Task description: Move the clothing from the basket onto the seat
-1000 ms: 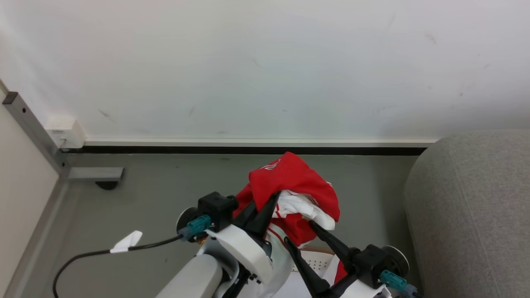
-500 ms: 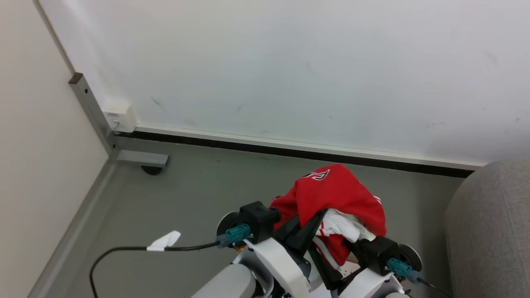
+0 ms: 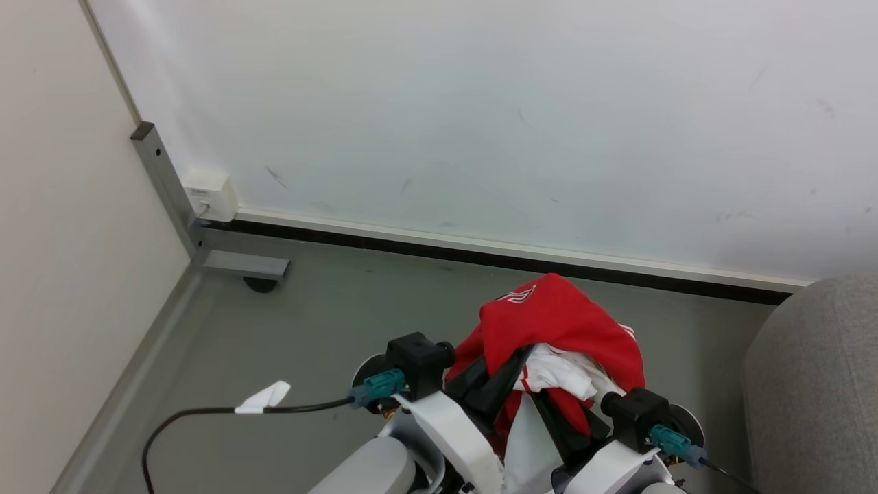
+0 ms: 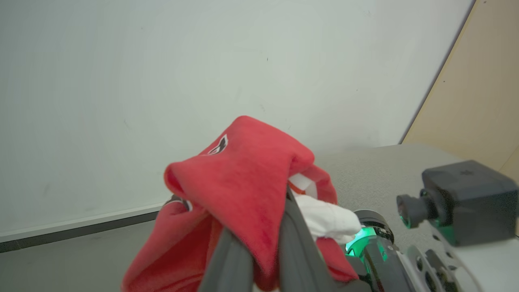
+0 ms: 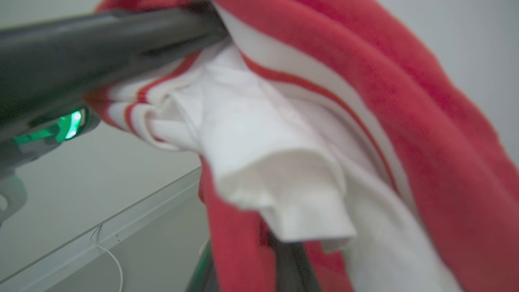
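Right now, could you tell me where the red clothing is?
Head view, low centre: the clothing is pinched in the left fingers above the floor, left of the sofa.

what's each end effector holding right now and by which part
The left end effector is clamped on a red fold near the top of the clothing. The right end effector looks closed on the hanging red-and-white part lower down.

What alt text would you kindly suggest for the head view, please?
The left gripper is shut on a bunched red-and-white garment held above the grey floor, with the right gripper reaching into it. A grey sofa sits at right, a white wall behind.
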Robot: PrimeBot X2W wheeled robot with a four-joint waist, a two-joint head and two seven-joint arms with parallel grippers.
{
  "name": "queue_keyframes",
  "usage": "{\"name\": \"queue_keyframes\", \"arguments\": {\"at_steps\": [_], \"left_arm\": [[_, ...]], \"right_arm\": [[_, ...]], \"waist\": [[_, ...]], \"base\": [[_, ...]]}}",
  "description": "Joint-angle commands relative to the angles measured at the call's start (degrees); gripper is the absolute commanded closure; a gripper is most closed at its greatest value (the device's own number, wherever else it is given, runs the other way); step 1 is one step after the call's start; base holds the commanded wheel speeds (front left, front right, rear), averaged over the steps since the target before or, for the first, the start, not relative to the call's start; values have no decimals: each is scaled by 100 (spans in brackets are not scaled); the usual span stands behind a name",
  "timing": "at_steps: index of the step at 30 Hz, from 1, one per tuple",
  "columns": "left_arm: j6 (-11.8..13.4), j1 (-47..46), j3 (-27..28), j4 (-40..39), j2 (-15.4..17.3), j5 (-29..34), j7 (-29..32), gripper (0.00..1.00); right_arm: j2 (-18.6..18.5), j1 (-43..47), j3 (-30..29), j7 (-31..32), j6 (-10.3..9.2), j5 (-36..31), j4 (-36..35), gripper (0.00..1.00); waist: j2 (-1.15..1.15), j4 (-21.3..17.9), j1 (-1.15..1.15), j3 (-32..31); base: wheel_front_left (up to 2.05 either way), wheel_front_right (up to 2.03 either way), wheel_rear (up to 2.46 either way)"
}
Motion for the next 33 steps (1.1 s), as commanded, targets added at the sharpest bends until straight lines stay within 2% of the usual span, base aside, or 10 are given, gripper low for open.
{"name": "queue_keyframes", "arguments": {"at_steps": [1,12,13,14,15,22,33], "left_arm": [[22,-27,24,8,31,-52,-69,100],[98,-20,112,205,81,-110,-112,100],[98,-8,109,221,79,-136,-92,83],[98,-2,110,228,77,-152,-91,50],[94,7,106,233,77,-172,-93,0],[61,76,68,77,140,-141,-150,0],[41,360,369,-574,292,312,-233,0]], "right_arm": [[-24,58,0,-12,-13,34,-27,100],[-24,109,-208,-12,-12,-60,-180,100],[-25,114,-243,-12,-12,-75,-194,100],[-26,118,-290,-12,-12,-82,-216,100],[-26,125,-342,-12,-12,-107,-230,100],[-24,188,-774,-12,-12,-328,-330,100],[-206,309,-1402,-13,-12,-685,-687,100]], "waist": [[0,-18,0,2],[0,-138,0,23],[0,-156,0,25],[0,-177,0,27],[0,-203,0,29],[0,-510,0,75],[0,-1520,0,193]], "base": [[0,0,0],[0,0,0],[0,0,0],[0,0,0],[0,0,0],[0,0,0],[0,0,0]]}}
